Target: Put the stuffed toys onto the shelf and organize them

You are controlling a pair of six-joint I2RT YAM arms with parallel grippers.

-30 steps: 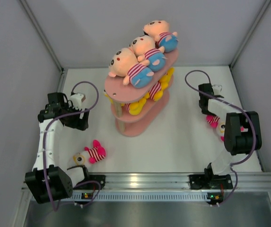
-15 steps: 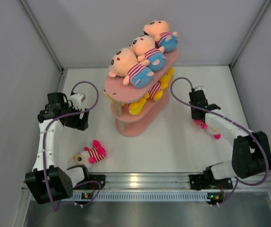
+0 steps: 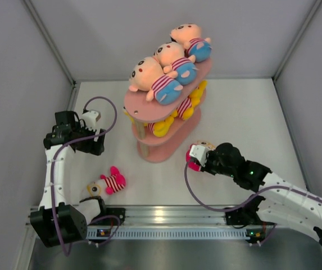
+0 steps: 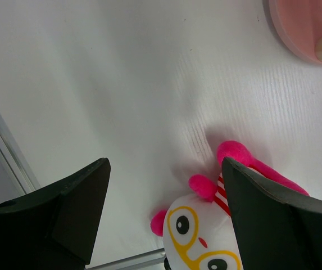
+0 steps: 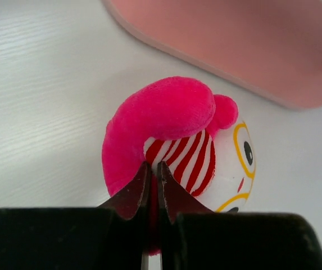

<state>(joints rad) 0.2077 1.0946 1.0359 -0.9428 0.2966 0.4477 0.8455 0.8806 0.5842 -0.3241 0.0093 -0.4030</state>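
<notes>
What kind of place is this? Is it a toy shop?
Probably a robot lab booth, not a shop: two arms bolted to a metal rail, plain grey walls boxing in a white table.

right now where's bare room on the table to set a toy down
Widest bare patch: table between shelf and right wall. Smaller one at front, between loose toy and the held toy in the right gripper. Crowded: top tier, three dolls fill it.

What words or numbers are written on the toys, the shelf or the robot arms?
No words or numbers can be read anywhere.
The stuffed toys have only stripes and drawn faces; the shelf is plain pink.
The left gripper and the right gripper, shut on a pink toy, show no writing.
</notes>
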